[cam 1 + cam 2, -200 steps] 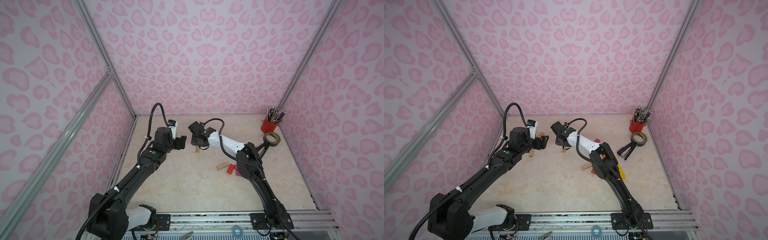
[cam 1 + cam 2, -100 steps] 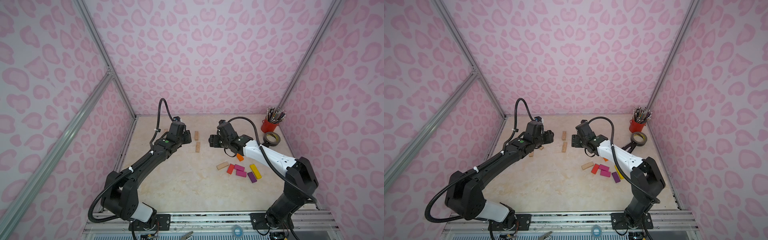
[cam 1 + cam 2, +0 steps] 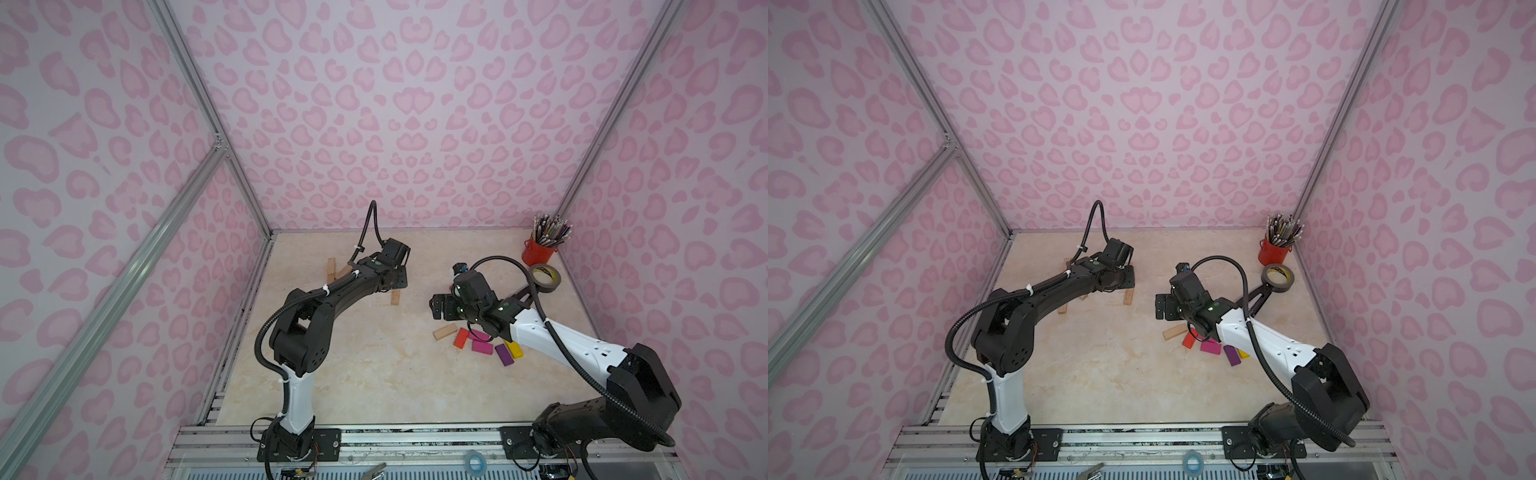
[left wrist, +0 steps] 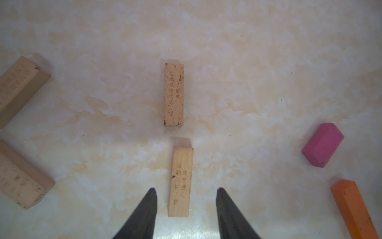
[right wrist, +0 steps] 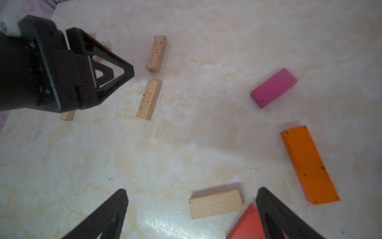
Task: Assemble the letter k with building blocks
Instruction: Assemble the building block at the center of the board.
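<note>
Between the dark fingers (image 4: 147, 213) of the left claw (image 4: 187, 196), as its wrist view shows, lies the near end of 1 plain printed block (image 4: 180, 182); the jaws stand partly apart, with a strip of table showing on either side of the wood, so nothing is gripped; a 2nd printed block (image 4: 174, 94) lies almost end to end with it, a small gap between them; a pair of plain blocks (image 4: 20, 175) lies off to one side, the 2 angled toward each other; a magenta block (image 4: 322, 144) and an orange block (image 4: 355, 209) lie well apart on the opposite side.

The right claw (image 5: 192, 194) is spread wide and holds nothing; in its wrist view a short plain block (image 5: 215, 203) lies flat between the fingers, nearer 1 of them and apparently touching neither; a red block (image 5: 246, 225) sits just beside that finger and is partly hidden by it.

In both top views the right claw hangs over the edge of a coloured cluster, where a purple block (image 3: 503, 354) and a yellow block (image 3: 515, 349) lie close against the white forearm; the left arm reaches toward the far middle of the marbled table (image 3: 374, 374); a red cup of pencils (image 3: 538, 253) and a grey tape roll (image 3: 544, 277) stand in the far right corner.
</note>
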Motion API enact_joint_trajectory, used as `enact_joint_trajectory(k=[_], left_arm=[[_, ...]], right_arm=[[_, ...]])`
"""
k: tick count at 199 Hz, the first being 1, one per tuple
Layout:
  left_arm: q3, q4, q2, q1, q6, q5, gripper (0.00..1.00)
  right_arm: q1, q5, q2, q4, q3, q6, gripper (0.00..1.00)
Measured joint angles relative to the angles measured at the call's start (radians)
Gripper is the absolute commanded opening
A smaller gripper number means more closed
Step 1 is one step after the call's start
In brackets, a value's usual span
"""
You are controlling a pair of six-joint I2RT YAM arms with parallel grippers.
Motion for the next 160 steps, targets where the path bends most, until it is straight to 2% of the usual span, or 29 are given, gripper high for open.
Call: enact_joint_trajectory(k=[68,160], left_arm=[[0.164,-0.107,0.159,-0.031,0.015,-0.053,0.48],[0.188,-0.180,0.229,-0.042,-0.001,-0.109,0.31]], right_arm=[[0.000,0.002,0.000,0.013,-0.011,0.005,0.98],[-0.011,0.005,-0.013,0.007,-0.023,0.005,0.98]])
